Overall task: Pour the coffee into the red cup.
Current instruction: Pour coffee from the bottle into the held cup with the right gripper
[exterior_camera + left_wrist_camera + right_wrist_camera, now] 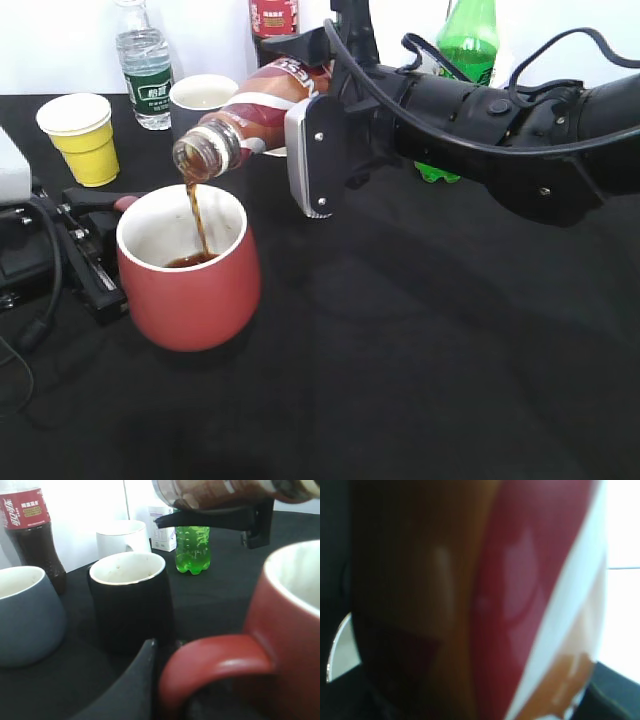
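Note:
The red cup (190, 275) is held up above the black table at front left, with a little brown liquid in it. My right gripper (312, 150) is shut on the coffee bottle (255, 110) and holds it tilted, mouth down to the left, above the cup. A thin brown stream falls from the mouth into the cup. The bottle's label fills the right wrist view (470, 600). My left gripper (98, 215) is shut on the cup's handle (215, 660); one dark finger (142, 680) shows beside it. The bottle also shows at the top of the left wrist view (220, 492).
A yellow paper cup (85, 135), a water bottle (145, 65), a white cup (200, 100), a cola bottle (272, 20) and a green bottle (468, 40) stand at the back. A black cup (132, 600) and a grey cup (25, 615) stand close by.

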You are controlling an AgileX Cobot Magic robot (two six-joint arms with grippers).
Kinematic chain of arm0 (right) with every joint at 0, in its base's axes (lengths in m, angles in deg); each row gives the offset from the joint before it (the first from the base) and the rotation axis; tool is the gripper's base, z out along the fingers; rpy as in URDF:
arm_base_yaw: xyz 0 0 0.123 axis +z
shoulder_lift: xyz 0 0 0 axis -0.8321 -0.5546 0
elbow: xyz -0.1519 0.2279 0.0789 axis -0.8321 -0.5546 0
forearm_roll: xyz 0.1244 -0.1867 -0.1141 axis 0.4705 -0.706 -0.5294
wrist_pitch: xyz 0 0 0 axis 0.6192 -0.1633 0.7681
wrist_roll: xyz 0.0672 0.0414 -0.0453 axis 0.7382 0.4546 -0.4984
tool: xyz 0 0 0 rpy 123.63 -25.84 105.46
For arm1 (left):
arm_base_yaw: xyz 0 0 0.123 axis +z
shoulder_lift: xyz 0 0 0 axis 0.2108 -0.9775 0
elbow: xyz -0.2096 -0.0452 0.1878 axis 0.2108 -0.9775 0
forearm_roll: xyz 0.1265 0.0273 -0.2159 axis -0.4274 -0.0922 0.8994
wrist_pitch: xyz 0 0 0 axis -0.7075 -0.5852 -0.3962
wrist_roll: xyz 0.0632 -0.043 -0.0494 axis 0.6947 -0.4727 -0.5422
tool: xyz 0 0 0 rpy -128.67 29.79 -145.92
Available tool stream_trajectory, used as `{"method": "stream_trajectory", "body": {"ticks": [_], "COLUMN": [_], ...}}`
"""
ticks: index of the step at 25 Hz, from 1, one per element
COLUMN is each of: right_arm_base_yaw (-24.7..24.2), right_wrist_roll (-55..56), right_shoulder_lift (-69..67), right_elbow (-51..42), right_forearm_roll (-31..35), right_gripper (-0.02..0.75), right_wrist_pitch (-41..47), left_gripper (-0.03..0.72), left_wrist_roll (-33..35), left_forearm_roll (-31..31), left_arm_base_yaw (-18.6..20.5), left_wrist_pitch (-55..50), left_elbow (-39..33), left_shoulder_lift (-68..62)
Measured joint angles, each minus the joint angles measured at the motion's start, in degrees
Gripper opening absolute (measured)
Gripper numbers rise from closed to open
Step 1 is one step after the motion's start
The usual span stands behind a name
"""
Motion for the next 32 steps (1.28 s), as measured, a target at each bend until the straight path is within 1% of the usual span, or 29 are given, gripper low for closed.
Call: {"method": "stream_trajectory", "body": {"ticks": [32], "right_arm_base_yaw": [0.0], "right_wrist_roll": [-2.3], "right_shoulder_lift": [0.0], "right_elbow": [0.0], "right_forearm_roll": [0.0], "right_gripper": [0.535], "right_wrist_pitch": [0.0], "left_gripper": [0.069], "left_wrist_roll": [0.1], "left_forearm_roll": [-0.1], "left_arm_base_yaw": [0.0], "left_wrist_pitch": [0.0], "left_elbow": [0.0], "left_shoulder_lift": [0.0]}}
